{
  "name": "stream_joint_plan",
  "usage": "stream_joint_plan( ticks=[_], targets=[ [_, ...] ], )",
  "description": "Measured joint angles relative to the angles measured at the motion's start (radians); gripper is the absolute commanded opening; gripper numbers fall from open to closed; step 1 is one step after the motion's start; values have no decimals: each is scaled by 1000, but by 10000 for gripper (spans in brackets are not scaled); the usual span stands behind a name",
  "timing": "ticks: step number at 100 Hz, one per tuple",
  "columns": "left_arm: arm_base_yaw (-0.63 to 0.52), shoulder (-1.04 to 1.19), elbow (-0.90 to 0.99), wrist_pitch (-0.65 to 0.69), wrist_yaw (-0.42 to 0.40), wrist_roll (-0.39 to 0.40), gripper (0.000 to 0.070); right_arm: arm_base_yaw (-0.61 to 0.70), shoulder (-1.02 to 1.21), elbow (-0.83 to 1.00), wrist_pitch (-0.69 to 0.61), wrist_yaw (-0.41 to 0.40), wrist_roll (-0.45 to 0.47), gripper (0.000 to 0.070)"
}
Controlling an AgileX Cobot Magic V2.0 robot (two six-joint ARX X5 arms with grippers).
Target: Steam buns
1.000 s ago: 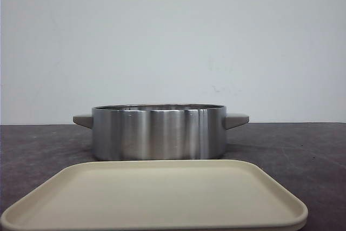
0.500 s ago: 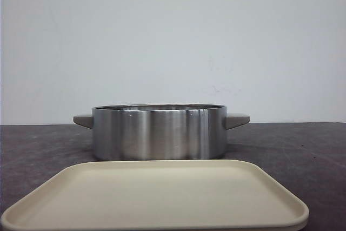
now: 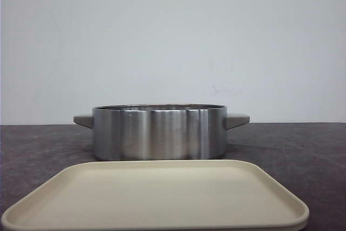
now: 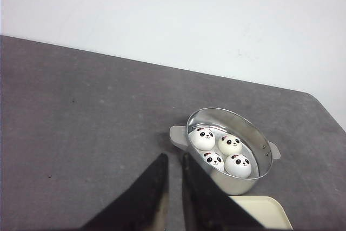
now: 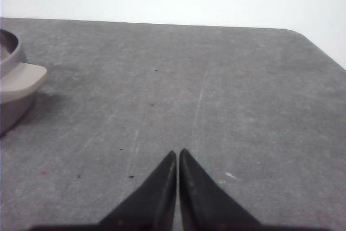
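Note:
Several glossy white panda-faced buns (image 4: 203,138) lie together inside a round steel pot (image 4: 263,143). In the front view the pot (image 3: 159,133) stands mid-table and its wall hides the buns. My left gripper (image 4: 174,156) hovers above the table beside the pot's near handle, apart from it. Its fingers stand a narrow gap apart and hold nothing. My right gripper (image 5: 177,152) is shut and empty over bare table on the pot's other side. Neither gripper shows in the front view.
A beige rectangular tray (image 3: 157,196) lies in front of the pot, nearest the robot; its corner (image 4: 265,212) shows in the left wrist view. One grey pot handle (image 5: 21,79) shows in the right wrist view. The dark grey table ends at a white wall.

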Motion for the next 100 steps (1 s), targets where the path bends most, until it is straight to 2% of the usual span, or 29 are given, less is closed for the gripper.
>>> stream_joint_plan(
  ticks=[100],
  targets=[
    [11, 0, -1, 0, -2, 15, 0, 0, 0, 0, 0, 0, 0, 6]
  ],
)
